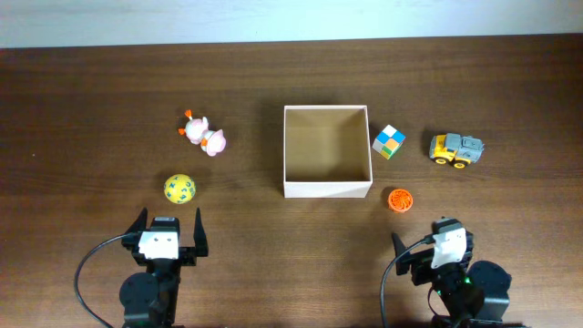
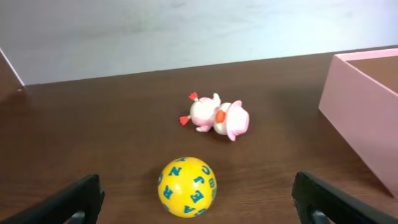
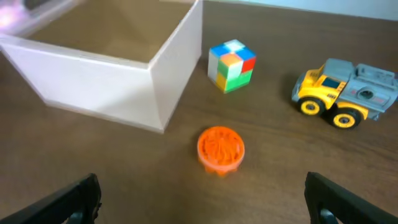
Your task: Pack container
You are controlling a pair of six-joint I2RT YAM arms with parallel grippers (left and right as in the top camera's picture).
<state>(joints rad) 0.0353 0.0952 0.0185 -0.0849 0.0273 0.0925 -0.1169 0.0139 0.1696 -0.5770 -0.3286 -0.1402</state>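
The square, shallow, white-walled cardboard container point(image 1: 328, 189) is sitting centrally on the dark wooden table point(image 1: 91, 109). On the container's near side, the left gripper point(image 1: 170, 219) and right gripper point(image 1: 435, 239) are gaping open, holding nothing.

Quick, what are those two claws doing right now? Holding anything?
Left gripper: open, holding nothing.
Right gripper: open, holding nothing.

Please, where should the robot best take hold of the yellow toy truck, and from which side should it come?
Take the truck probably at the middle of its body, across the two long sides, coming down from above with the open right claw. It stands upright on its wheels, and those sides look flatter than its uneven grey top.
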